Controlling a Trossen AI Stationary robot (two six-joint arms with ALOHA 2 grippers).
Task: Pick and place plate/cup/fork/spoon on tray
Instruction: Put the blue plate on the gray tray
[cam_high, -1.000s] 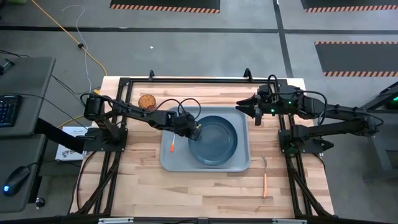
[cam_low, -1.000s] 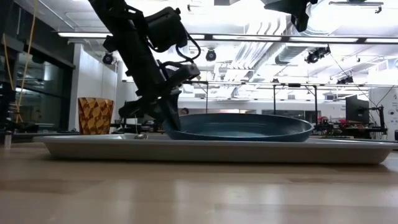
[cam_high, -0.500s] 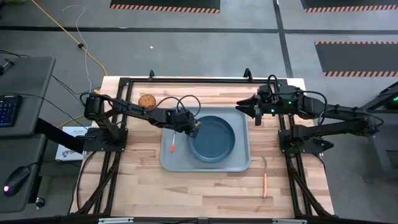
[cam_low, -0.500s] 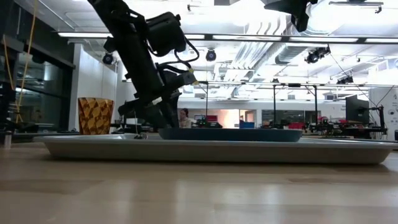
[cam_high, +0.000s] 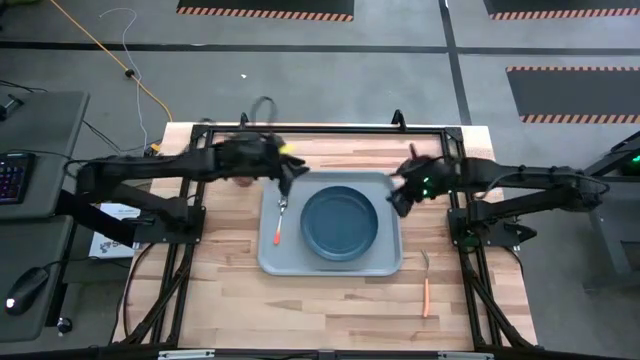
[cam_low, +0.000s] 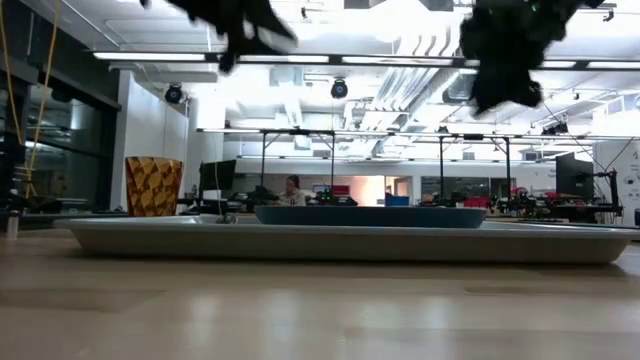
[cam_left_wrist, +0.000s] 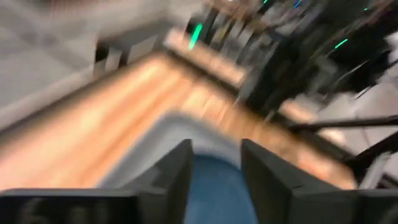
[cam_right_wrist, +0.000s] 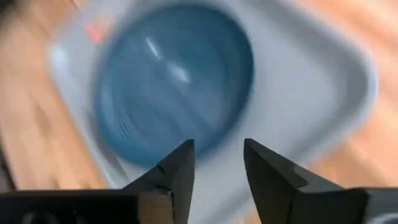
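Note:
The dark blue plate (cam_high: 340, 222) lies flat in the middle of the grey-blue tray (cam_high: 390, 262). It also shows in the right wrist view (cam_right_wrist: 168, 87). The orange-handled spoon (cam_high: 277, 228) lies in the tray's left part, beside the plate. The fork (cam_high: 426, 285) lies on the table right of the tray. The amber cup (cam_low: 153, 186) stands on the table behind the tray's left end. My left gripper (cam_high: 290, 166) is open and empty, high above the tray's far left corner. My right gripper (cam_high: 397, 198) is open and empty above the tray's right rim.
The black frame rail (cam_high: 320, 130) runs along the table's far edge. Bare wood (cam_high: 330, 310) lies between the tray and the near edge. A person (cam_low: 293, 188) shows far off in the room behind.
The plate, tilted with its left rim raised, has come down flat on the tray. My left gripper has let go of that rim, then risen and drawn back toward the table's far left. My right gripper has swung from the far right toward the tray and lower.

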